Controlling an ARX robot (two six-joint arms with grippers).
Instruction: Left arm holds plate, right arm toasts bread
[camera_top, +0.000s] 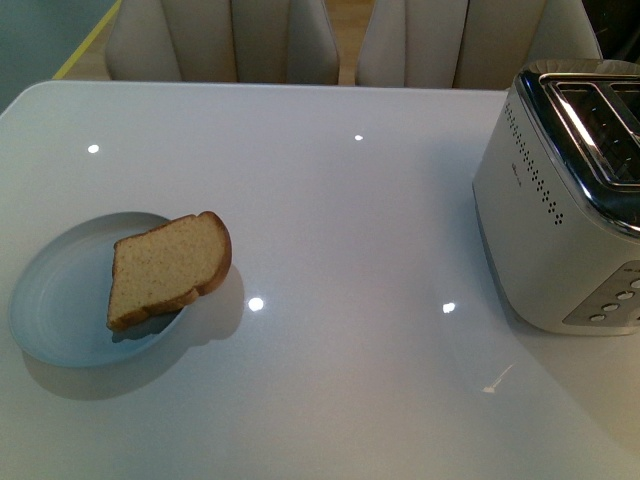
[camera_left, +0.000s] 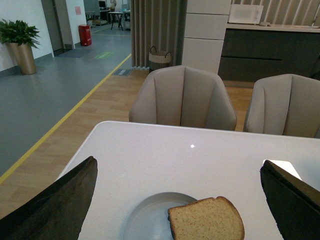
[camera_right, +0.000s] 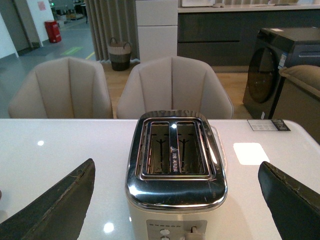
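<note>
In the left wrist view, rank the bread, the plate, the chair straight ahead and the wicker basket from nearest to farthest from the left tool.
From the left tool:
1. bread and plate, on the table just ahead; too close to call.
2. chair, behind the table's far edge.
3. wicker basket, on the floor beyond the chair.

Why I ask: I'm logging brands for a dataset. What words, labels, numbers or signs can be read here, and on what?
None reads clearly.
Mark on the toaster side: too small to read.
Strip between its slots: blurred.
Dark card on the table: too small.
Sticker on the washing machine: blurred.
Plate, bread: no text.
</note>
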